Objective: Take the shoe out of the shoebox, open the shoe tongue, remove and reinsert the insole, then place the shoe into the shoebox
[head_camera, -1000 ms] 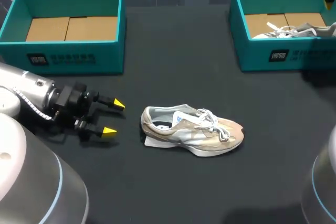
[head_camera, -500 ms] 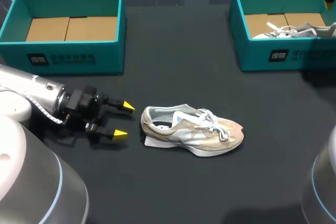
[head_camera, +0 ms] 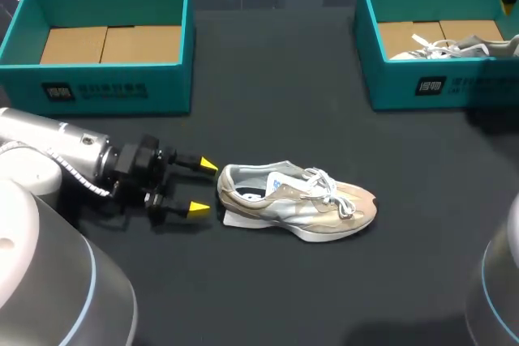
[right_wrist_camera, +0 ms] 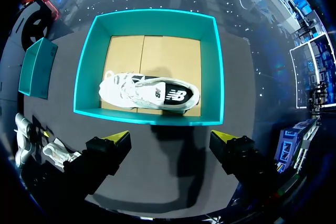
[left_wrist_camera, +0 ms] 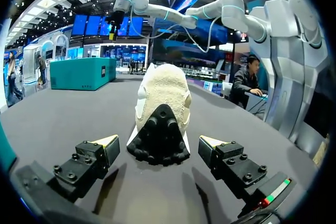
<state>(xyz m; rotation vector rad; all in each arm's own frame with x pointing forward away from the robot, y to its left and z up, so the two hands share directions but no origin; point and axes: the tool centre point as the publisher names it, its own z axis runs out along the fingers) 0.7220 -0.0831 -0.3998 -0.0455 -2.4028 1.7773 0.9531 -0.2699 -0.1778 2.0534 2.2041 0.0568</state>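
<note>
Currently near the desk's middle: beige-and-grey mesh running shoe, heel just ahead of wide-spread left jaws, apparently untouched. Right jaws likewise wide, above far-right-corner teal cardboard shoebox.

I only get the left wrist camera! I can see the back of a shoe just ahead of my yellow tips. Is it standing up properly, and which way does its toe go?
Observer: The head view shows the shoe upright on its sole on the table, with its heel toward your left jaws and its toe pointing to the robot's right.
Operator: Is there another shoe anywhere?
Observer: Yes. In the right wrist view a white shoe sits upright inside the right shoebox.
</note>
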